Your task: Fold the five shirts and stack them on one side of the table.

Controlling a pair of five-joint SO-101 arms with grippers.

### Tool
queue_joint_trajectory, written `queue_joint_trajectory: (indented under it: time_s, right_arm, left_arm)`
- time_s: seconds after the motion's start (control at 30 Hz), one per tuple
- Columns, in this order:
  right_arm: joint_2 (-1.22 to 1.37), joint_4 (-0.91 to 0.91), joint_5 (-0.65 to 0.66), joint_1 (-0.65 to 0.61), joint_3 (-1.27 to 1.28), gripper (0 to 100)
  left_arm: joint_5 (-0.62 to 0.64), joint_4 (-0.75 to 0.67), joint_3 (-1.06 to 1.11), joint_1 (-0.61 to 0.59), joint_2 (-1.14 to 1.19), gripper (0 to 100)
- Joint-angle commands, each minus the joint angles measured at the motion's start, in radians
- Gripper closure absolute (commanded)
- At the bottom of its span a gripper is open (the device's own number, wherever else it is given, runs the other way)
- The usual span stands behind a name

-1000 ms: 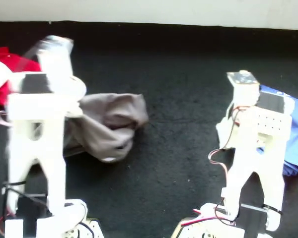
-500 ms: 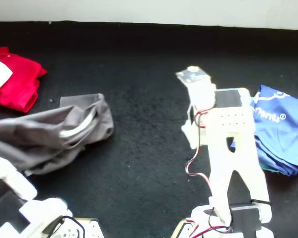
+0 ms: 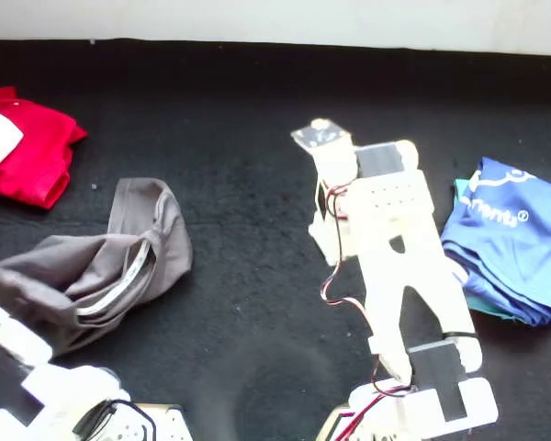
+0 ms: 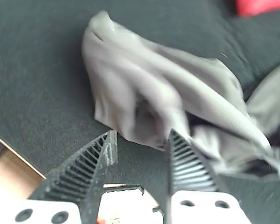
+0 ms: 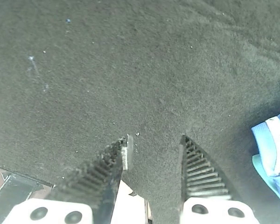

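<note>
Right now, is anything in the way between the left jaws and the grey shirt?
No, nothing visible is. The left jaws stand open right by the crumpled grey shirt, with the cloth directly in front of them.

High camera: fixed, looking down over the table [image 3: 257, 138] from the arms' edge; wrist cameras: close above its surface, left sharing the grey shirt [image 3: 119, 262], right the blue shirt [image 3: 510, 239].

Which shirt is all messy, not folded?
The grey shirt, crumpled in a loose heap. The red shirt and the blue shirt lie folded in neat piles.
</note>
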Motion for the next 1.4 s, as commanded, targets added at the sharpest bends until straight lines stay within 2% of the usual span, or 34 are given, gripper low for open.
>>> queue_joint_trajectory:
  time_s: [0.0, 0.1, 0.3, 0.43, 0.6, 0.7, 0.83, 0.93, 1.07, 1.2, 1.37]
  right_arm:
    - [-0.016, 0.018, -0.008, -0.012, -0.059, 83.2]
    - [-0.022, 0.018, -0.008, -0.010, -0.054, 83.2]
    - [-0.024, 0.018, -0.009, -0.005, -0.004, 83.2]
    - [-0.024, 0.018, -0.009, -0.005, 0.018, 83.2]
    - [-0.025, 0.018, -0.009, 0.016, 0.018, 83.2]
    - [-0.025, 0.018, -0.008, 0.068, 0.018, 83.2]
    - [-0.025, 0.018, -0.005, 0.173, 0.016, 83.2]
    - [-0.027, 0.018, 0.060, 0.239, 0.012, 83.2]
    - [-0.027, 0.018, 0.126, 0.328, 0.005, 83.2]
    - [-0.025, 0.018, 0.173, 0.423, -0.010, 83.2]
    - [-0.025, 0.015, 0.244, 0.519, -0.010, 83.2]
  left_arm:
    - [-0.064, 0.023, -0.033, 0.143, -0.101, 79]
    - [-0.091, 0.023, 0.038, 0.257, -0.156, 79]
    - [-0.152, 0.014, 0.326, 0.509, -0.140, 79]
    - [-0.150, -0.106, 0.433, 0.631, -0.015, 79]
    - [-0.150, -0.175, 0.430, 0.731, 0.225, 80]
    - [-0.149, -0.195, 0.374, 0.759, 0.348, 83]
    - [-0.152, -0.193, 0.236, 0.809, 0.464, 100]
    - [-0.137, -0.176, 0.110, 0.854, 0.493, 100]
    - [0.018, -0.086, -0.173, 0.947, 0.495, 99]
    - [0.138, -0.046, -0.486, 1.113, 0.506, 99]
    - [0.164, -0.121, -0.651, 1.369, 0.507, 99]
